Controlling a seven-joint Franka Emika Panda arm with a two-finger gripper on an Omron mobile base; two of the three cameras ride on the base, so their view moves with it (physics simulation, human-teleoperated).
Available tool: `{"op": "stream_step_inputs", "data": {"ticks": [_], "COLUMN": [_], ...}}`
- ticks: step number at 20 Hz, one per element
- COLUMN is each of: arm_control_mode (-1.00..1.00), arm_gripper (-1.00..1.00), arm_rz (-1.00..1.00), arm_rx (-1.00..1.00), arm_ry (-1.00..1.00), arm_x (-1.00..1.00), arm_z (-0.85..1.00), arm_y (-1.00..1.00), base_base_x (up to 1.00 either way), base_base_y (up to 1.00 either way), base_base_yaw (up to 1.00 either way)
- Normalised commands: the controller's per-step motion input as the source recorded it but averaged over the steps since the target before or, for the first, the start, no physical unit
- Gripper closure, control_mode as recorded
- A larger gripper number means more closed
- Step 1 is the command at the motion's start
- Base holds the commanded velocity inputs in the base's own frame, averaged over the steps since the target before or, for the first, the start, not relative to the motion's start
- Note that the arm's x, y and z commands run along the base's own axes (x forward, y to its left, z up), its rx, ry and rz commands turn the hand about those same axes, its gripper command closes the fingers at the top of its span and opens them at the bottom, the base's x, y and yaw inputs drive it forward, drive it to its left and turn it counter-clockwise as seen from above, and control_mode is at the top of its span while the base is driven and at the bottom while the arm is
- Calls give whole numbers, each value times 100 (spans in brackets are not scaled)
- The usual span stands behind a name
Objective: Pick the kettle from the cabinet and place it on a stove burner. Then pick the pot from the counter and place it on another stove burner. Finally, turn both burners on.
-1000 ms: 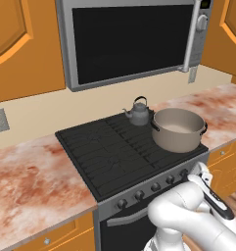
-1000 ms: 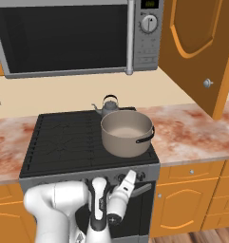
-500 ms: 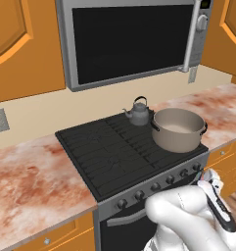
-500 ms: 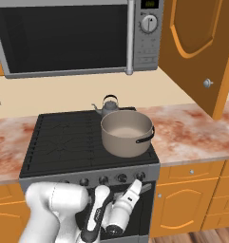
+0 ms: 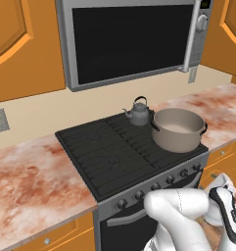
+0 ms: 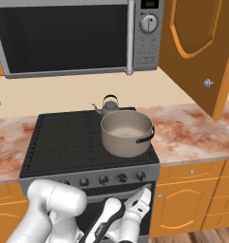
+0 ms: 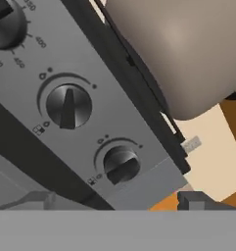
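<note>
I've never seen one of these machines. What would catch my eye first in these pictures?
Probably the big beige pot on the black stove, at its front right, with a small grey kettle just behind it. Next, the white robot arm bent low in front of the oven, its open gripper close to the right-hand knobs.

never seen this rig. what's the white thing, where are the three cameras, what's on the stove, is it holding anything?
It is a rendered kitchen. The white thing is a robot arm on a driving base. Two cameras ride on that base, behind the arm to its left and right, looking forward and down. The third sits on the hand and looks along the gripper, so its picture is tilted: it shows the stove's steel front, the knobs close up, and the pot's side above.

On the stove stand a small kettle at the back and a wide pot in front of it. The counter flanks the stove.

The gripper is open and holds nothing; it is low, in front of the knobs.
</note>
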Motion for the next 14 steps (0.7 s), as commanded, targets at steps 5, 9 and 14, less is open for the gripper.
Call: {"op": "stream_step_inputs", "data": {"ticks": [5, 9, 14], "arm_control_mode": [-100, -100, -100], "arm_gripper": [-100, -100, -100], "arm_rz": [8, 11, 13], "arm_rx": [43, 42, 35], "arm_ry": [0, 0, 0], "arm_x": [11, 17, 14], "arm_z": [5, 0, 0], "arm_y": [-21, -7, 0], "base_base_x": [0, 0, 0], "base_base_y": [0, 0, 0], "base_base_yaw": [0, 0, 0]}}
